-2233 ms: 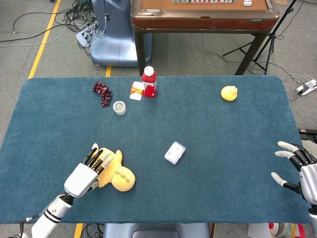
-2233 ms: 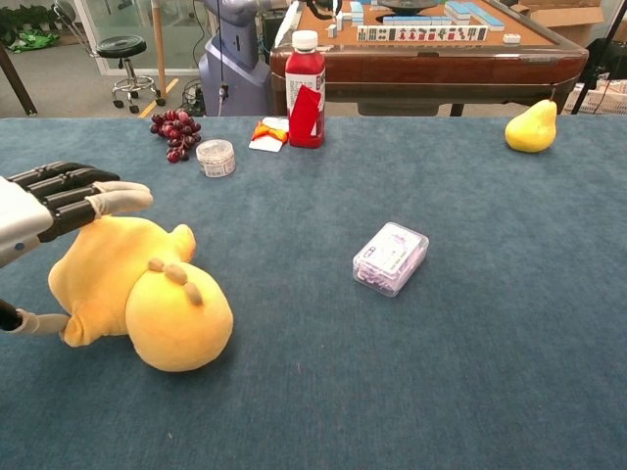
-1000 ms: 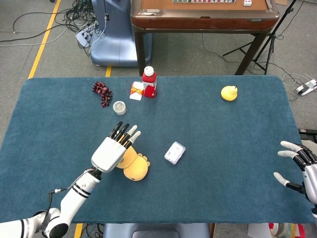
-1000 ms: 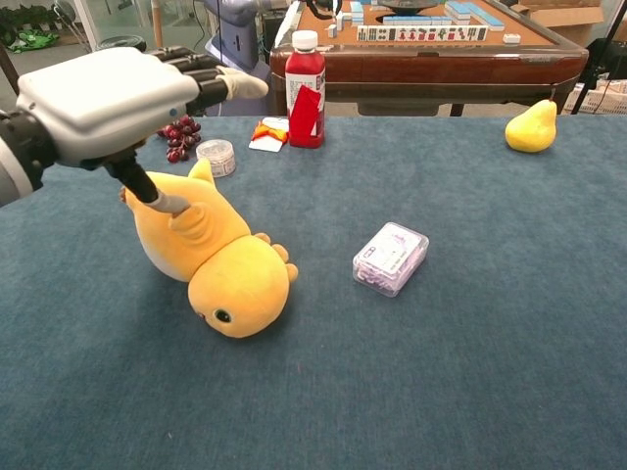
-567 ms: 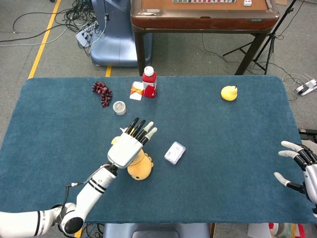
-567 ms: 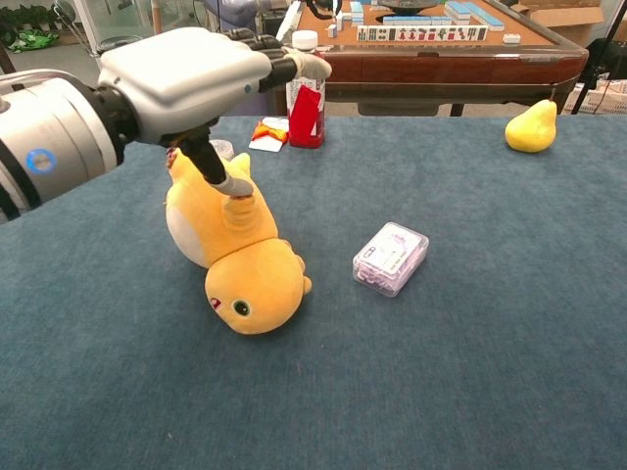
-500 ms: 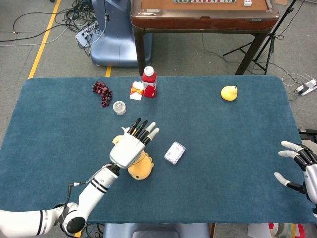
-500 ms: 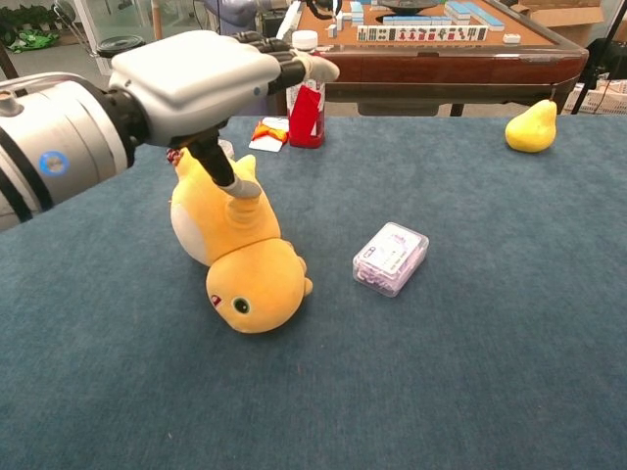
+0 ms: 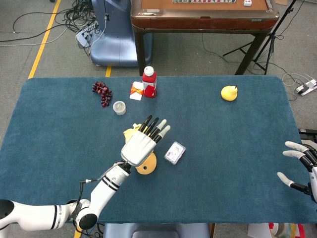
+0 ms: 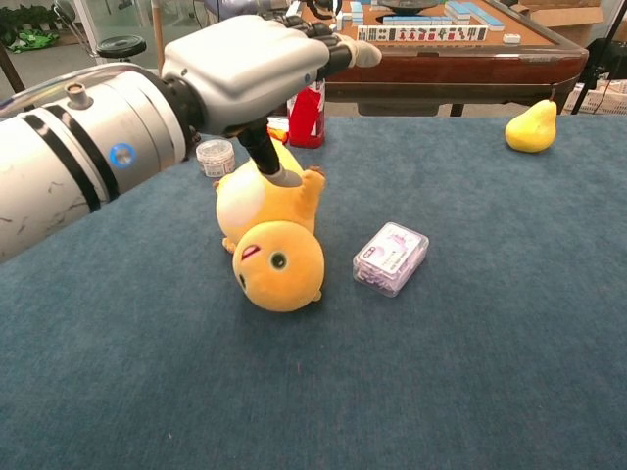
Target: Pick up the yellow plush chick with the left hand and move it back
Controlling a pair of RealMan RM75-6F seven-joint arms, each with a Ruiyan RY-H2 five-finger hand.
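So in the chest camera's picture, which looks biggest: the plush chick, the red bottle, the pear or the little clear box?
Largest to smallest as they appear:
1. yellow plush chick
2. red bottle, partly hidden by the hand
3. clear box
4. pear

The box sits nearer the camera than the pear, so that pair is unsure.

The table (image 10: 509, 323) wears a matt, slightly napped teal cloth. The yellow plush chick (image 10: 274, 235) is soft, fuzzy fabric with glossy bead eyes. The left hand (image 10: 260, 54) has a smooth, satin grey-white shell with black fingers, on a glossy white arm. The small packet (image 10: 391, 258) looks like clear shiny plastic; the red bottle (image 10: 306, 98) is glossy plastic; the pear (image 10: 532, 127) is smooth and waxy
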